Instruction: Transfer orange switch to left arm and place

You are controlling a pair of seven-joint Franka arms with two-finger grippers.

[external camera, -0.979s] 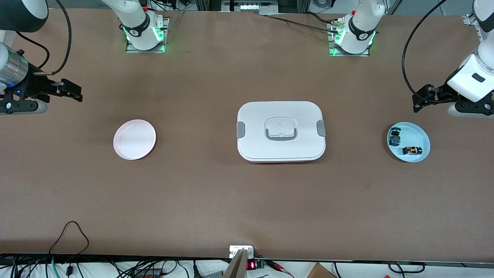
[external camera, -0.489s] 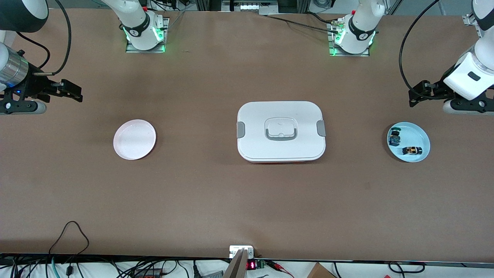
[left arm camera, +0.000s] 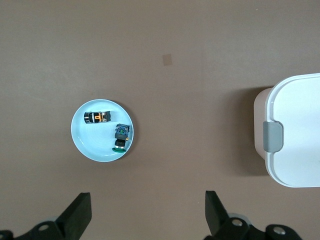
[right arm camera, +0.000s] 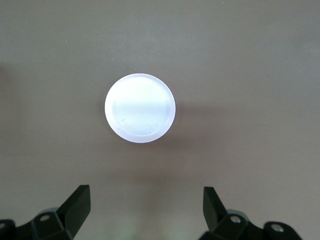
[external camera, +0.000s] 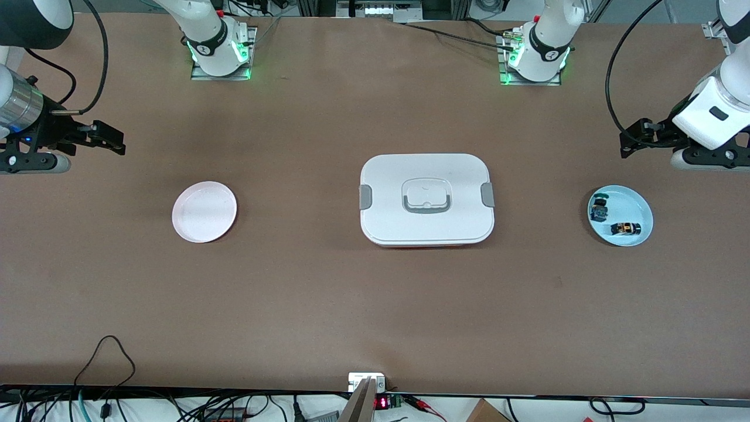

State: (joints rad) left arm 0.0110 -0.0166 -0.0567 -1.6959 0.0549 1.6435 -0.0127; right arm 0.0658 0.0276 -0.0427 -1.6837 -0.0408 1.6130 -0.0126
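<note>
**Both grippers aloft and empty, switch on the blue plate**

While both arms hang high over the brown table (external camera: 328,305), nothing is held. Left gripper (external camera: 628,140) up in the air at the left arm's end of the table, over bare tabletop just beside the pale blue plate (external camera: 640,206); its two black fingers (left arm camera: 80,215) spread wide apart in the left wrist view, nothing between them. Right gripper (external camera: 114,140) up at the right arm's end, over bare table near the pink plate (external camera: 204,211); fingers (right arm camera: 77,207) likewise wide apart and empty.

Orange switch (external camera: 626,228) lies on its side in the pale blue plate, on the part nearer the front camera. Touching no gripper. Second component, dark with blue and green parts (external camera: 599,210), sits in the same plate, close to the switch but apart from it.

White box (external camera: 426,199) at mid-table, between the two plates, well apart from each. Lid on, grey clips at both short ends, grey recessed handle on top. Pink plate holds nothing.
</note>
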